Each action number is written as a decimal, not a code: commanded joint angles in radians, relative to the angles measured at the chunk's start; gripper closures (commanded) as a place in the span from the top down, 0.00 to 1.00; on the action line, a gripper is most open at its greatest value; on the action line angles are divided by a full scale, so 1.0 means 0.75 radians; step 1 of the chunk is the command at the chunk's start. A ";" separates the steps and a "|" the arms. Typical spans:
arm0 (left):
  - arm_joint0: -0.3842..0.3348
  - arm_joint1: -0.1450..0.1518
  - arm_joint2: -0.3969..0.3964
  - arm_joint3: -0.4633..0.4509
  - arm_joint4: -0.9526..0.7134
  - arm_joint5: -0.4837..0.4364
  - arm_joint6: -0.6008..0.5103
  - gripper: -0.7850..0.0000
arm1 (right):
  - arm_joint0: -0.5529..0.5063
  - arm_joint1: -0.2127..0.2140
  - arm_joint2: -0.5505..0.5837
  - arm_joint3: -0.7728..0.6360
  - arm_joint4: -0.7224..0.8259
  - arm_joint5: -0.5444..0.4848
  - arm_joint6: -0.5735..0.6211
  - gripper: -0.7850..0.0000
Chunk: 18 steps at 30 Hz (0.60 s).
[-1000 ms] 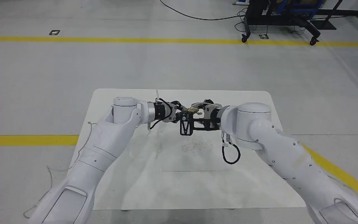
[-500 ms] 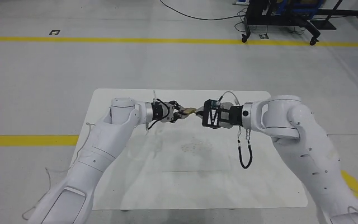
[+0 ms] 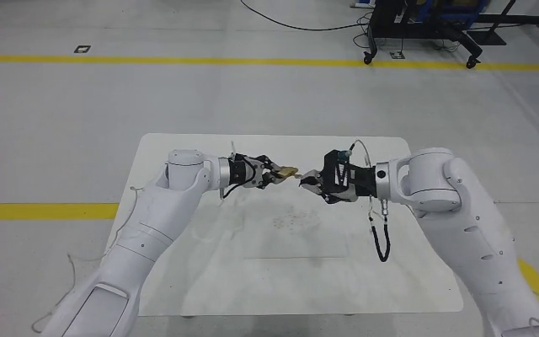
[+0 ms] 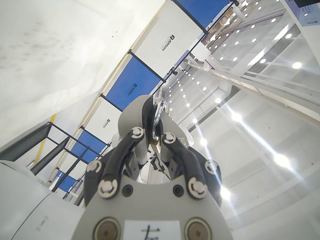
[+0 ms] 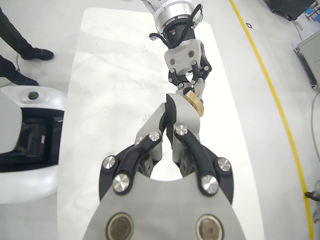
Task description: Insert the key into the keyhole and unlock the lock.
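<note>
Top view, floor [image 3: 269, 101]: grey, with one yellow line [image 3: 168, 60] running beyond the table and another passing behind the table's two sides.
Table [image 3: 194, 278]: white, with rounded corners and faint scuff marks near its middle. The left arm [image 3: 160, 211] and the right arm [image 3: 438, 189] are held in the air over its far half.
Left arm: white, stretched from the near left corner toward the table's middle, with its wrist level.
Right arm: white, bent at a bulky joint over the table's right side, with its wrist pointing back at the left arm. A black cable [image 3: 379, 240] hangs in a loop below the wrist.
Left gripper [image 3: 274, 175]: fingers clamped on the lock [image 3: 289, 172], tips facing the right gripper [image 5: 172, 99].
Right gripper: fingers pressed together, with the black pads [image 5: 166, 116] meeting along their length. Whether anything thin sits between the pads cannot be told. Its tips lie just beside the lock.
Lock: a small brass padlock held off the table between the left gripper's fingers. Its brass body sticks out past the fingertips toward the right gripper. In the left wrist view a curved silvery metal part [image 4: 160, 111] lies between those fingers. Whether the lock touches the right gripper's fingertips cannot be told.
</note>
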 commanded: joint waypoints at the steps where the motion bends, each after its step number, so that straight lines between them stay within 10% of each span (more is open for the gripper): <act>1: 0.001 0.001 -0.002 0.002 0.002 -0.011 -0.007 0.00 | 0.009 0.005 -0.029 0.046 0.147 0.010 0.084 0.00; 18: 0.020 0.021 0.008 -0.062 0.072 -0.024 -0.099 0.00 | 0.160 0.057 -0.193 0.282 0.599 0.105 0.206 0.00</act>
